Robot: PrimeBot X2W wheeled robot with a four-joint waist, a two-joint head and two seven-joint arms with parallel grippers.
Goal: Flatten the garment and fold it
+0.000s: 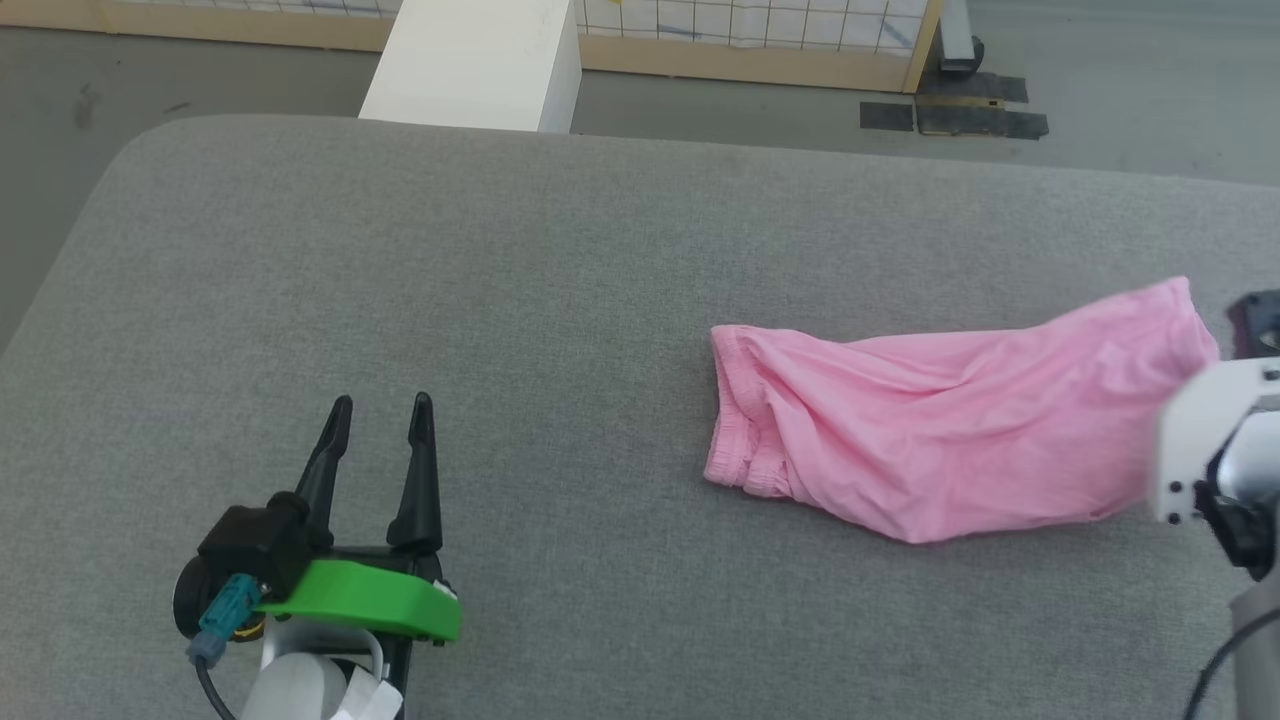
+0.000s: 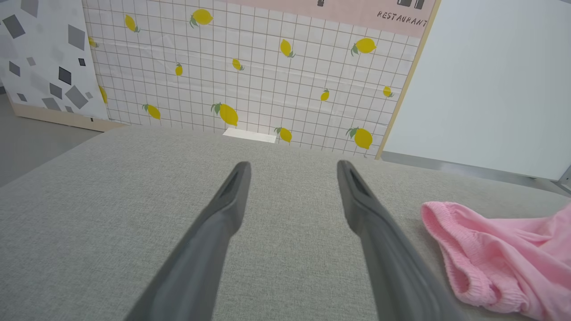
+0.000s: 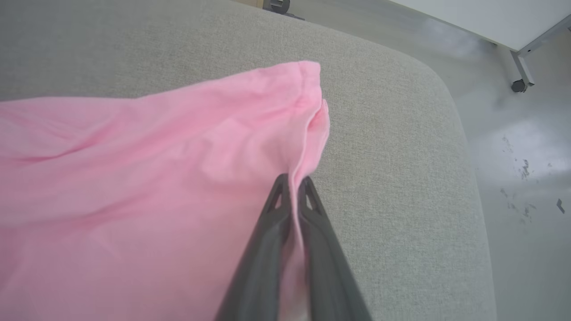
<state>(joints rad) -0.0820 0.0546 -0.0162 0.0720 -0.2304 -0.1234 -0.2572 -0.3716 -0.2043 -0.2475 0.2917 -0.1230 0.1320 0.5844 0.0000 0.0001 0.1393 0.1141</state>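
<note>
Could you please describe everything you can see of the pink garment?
The garment is thin, soft, light pink cloth, wrinkled, lying stretched sideways on the grey padded surface. Its gathered elastic waistband faces the robot's left; the right gripper is shut on the hem at the opposite end.

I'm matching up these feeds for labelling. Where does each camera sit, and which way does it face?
Head view: on the head, looking down at the grey cushion; open left gripper lower left, white right wrist at the right edge.
Left wrist view: on the left wrist, low over the cushion, looking along its open fingers toward a lemon-print wall.
Right wrist view: looking along the right gripper, shut on the garment edge.
All three views share the garment.
</note>
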